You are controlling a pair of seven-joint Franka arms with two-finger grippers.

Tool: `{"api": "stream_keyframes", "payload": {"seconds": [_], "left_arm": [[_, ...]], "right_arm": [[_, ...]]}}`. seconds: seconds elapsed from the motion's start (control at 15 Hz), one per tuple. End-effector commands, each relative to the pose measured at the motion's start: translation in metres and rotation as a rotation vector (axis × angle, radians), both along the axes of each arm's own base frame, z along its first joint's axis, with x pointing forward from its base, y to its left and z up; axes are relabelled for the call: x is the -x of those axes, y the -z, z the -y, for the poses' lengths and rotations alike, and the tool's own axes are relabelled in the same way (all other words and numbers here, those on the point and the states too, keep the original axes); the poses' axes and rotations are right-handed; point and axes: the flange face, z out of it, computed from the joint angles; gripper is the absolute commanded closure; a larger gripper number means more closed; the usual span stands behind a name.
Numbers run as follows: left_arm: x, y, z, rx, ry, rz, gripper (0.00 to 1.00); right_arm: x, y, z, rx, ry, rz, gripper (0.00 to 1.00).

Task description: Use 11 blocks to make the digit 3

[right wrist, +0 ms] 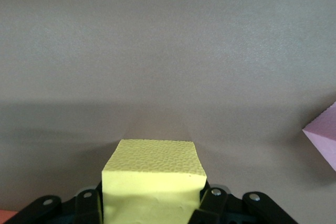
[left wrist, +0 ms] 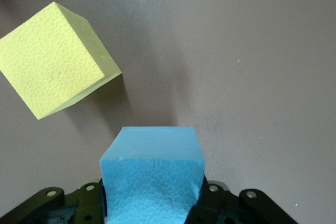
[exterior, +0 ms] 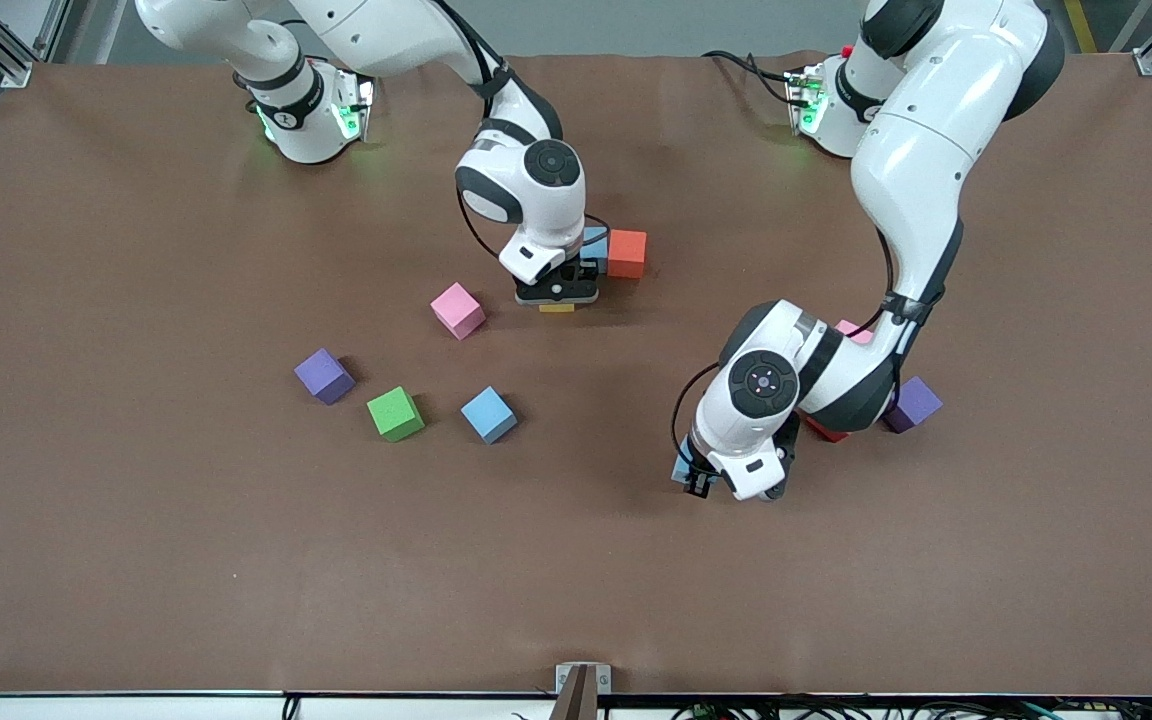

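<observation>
My right gripper [exterior: 556,293] [right wrist: 152,203] is shut on a yellow block [exterior: 556,307] [right wrist: 153,182], low over the table next to a light blue block [exterior: 595,243] and an orange block [exterior: 627,253] that touch each other. My left gripper [exterior: 698,482] [left wrist: 152,203] is shut on a light blue block [exterior: 682,468] [left wrist: 152,171] toward the left arm's end. A second yellow block [left wrist: 55,59] lies on the table close by it in the left wrist view. Loose on the table lie a pink block [exterior: 457,310] [right wrist: 324,135], a green block [exterior: 395,413] and another light blue block [exterior: 489,414].
One purple cube [exterior: 324,376] lies beside the green block. Another purple cube [exterior: 913,404], a red block [exterior: 824,430] and a pink block [exterior: 853,331] sit partly hidden under the left arm. The table is covered with a brown mat [exterior: 236,560].
</observation>
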Motion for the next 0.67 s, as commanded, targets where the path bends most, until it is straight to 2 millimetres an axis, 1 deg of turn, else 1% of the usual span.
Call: {"api": "stream_keyframes", "payload": {"seconds": [0.0, 0.6], "left_arm": [[0.0024, -0.0096, -0.0012, -0.003, -0.003, -0.006, 0.51], [0.0037, -0.0084, 0.0006, -0.005, 0.001, -0.008, 0.51]], "right_arm": [[0.0197, 0.0082, 0.0043, 0.028, 0.0, -0.007, 0.97], [0.0206, 0.0089, 0.0038, 0.028, -0.001, -0.008, 0.95]]}}
